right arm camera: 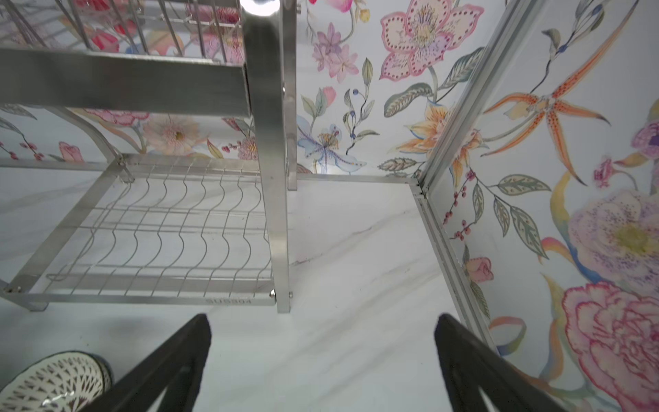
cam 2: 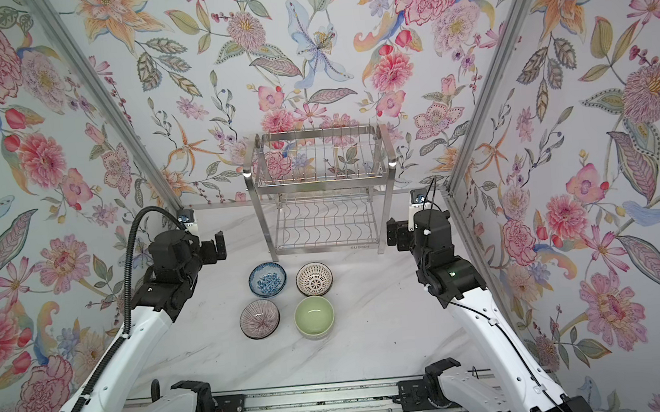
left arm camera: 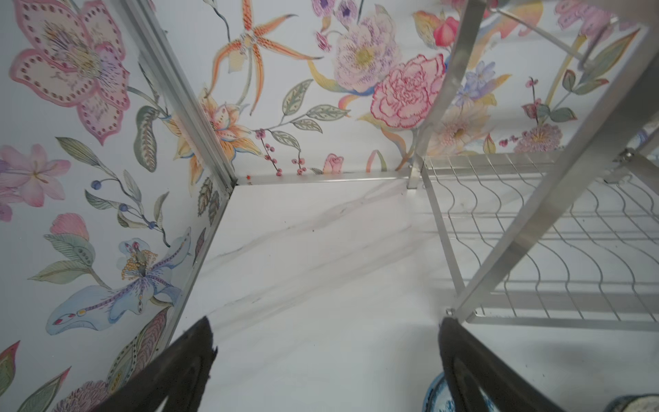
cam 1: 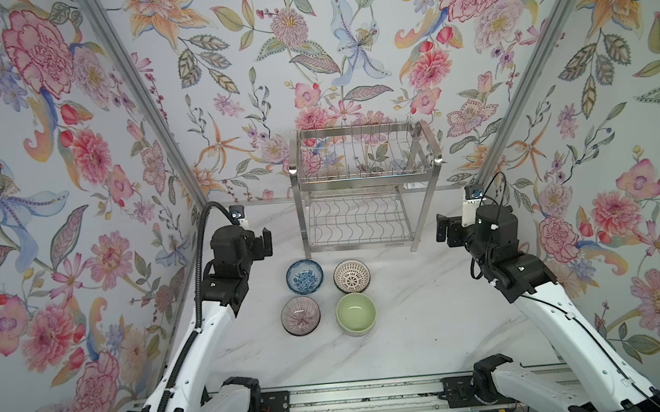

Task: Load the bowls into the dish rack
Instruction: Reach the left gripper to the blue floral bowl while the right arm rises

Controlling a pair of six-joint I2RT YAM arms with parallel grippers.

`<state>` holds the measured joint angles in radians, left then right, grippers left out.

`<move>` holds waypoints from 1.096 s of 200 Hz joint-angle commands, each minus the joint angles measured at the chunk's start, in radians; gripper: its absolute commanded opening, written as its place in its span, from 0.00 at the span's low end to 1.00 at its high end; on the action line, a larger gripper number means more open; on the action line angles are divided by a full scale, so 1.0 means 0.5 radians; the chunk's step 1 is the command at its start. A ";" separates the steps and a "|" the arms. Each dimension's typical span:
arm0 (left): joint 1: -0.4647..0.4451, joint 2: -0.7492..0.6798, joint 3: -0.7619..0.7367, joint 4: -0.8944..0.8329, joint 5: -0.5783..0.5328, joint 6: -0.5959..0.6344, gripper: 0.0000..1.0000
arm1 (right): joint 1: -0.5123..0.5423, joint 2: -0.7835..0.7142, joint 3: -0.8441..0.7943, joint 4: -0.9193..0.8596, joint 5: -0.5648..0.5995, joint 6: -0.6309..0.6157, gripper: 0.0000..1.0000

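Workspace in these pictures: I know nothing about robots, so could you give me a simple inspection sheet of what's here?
Surface: white marble-look table, bare apart from the job's things.
Job's things: blue floral bowl, brown lattice bowl, ribbed bowl and green bowl upright in a square before the dish rack, whose two tiers are empty.
Clutter: nothing seen.
Grippers: left gripper and right gripper open, holding nothing, flanking the rack.
Cables: black ribbed hose along the left arm; thin black cable along the right arm.
Surroundings: floral wallpaper on three walls, metal corner posts.
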<state>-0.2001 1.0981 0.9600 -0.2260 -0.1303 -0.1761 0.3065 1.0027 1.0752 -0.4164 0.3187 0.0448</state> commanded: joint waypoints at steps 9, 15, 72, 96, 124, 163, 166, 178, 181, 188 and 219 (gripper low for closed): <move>-0.088 0.059 0.024 -0.398 0.034 -0.014 0.99 | 0.010 0.035 0.175 -0.489 0.010 0.103 0.99; -0.092 0.067 -0.005 -0.388 0.057 -0.024 0.99 | 0.009 0.043 0.191 -0.507 0.010 0.103 0.99; -0.093 0.192 -0.302 -0.091 0.294 -0.203 0.99 | 0.009 0.084 0.218 -0.513 0.001 0.091 0.99; -0.093 0.246 -0.351 -0.011 0.343 -0.231 0.99 | 0.008 0.069 0.218 -0.511 0.005 0.090 0.99; -0.096 0.336 -0.392 0.052 0.457 -0.257 0.99 | 0.010 0.046 0.205 -0.511 0.019 0.088 0.99; -0.101 0.416 -0.441 0.130 0.494 -0.289 0.95 | 0.007 0.029 0.203 -0.512 0.047 0.078 0.99; -0.107 0.423 -0.442 0.131 0.494 -0.289 0.95 | 0.007 0.026 0.203 -0.511 0.048 0.079 0.99; -0.114 0.439 -0.441 0.132 0.497 -0.289 0.91 | 0.007 0.018 0.202 -0.513 0.057 0.073 0.99; -0.116 0.444 -0.441 0.133 0.497 -0.289 0.90 | 0.007 0.018 0.203 -0.514 0.056 0.073 0.99; -0.122 0.454 -0.441 0.141 0.503 -0.289 0.88 | 0.006 0.012 0.200 -0.511 0.062 0.067 0.99; -0.152 0.512 -0.438 0.156 0.500 -0.292 0.75 | 0.001 0.019 0.200 -0.513 0.064 0.061 0.99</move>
<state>-0.2592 1.3258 0.7521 -0.1684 0.1024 -0.3119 0.3065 1.0225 1.1576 -0.6556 0.3325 0.0757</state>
